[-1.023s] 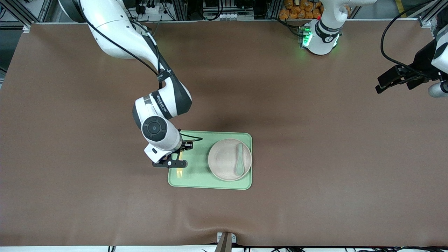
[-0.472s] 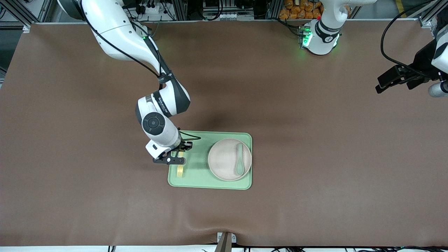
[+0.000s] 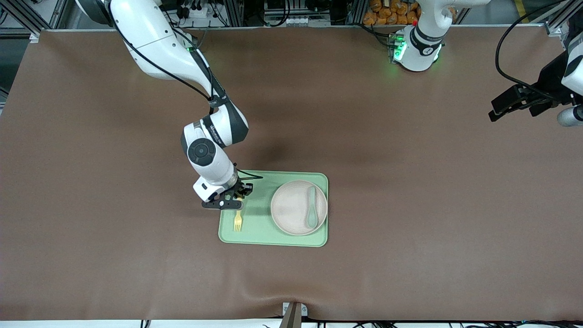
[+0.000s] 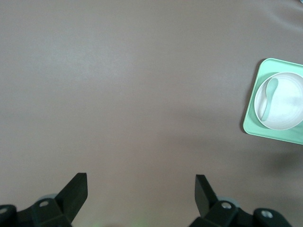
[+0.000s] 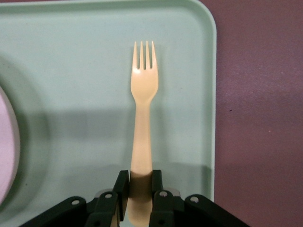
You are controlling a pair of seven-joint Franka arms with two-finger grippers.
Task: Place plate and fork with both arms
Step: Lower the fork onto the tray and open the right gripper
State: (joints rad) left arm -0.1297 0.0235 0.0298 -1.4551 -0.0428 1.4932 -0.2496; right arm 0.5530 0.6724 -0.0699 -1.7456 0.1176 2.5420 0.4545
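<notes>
The pale yellow fork [image 3: 237,220] is low over the light green tray [image 3: 257,230], at the tray's end toward the right arm, its tines pointing toward the front camera. My right gripper [image 3: 236,205] is shut on the fork's handle; the right wrist view shows the fork [image 5: 144,109] pinched in that gripper [image 5: 140,182] over the tray [image 5: 71,71]. The beige-pink plate [image 3: 294,209] sits on the tray's other end with a teal spoon [image 3: 311,208] in it. My left gripper [image 3: 512,102] waits open over the table's left-arm end, and the left wrist view [image 4: 140,189] shows it empty.
The brown mat [image 3: 410,182] covers the table around the tray. The left wrist view shows the tray [image 4: 265,132], plate [image 4: 286,106] and spoon [image 4: 267,97] far off. The plate's edge shows in the right wrist view [image 5: 5,142].
My right gripper has come down toward the tray with the fork's handle in it, so more of the fork shows. The left arm has not moved.
</notes>
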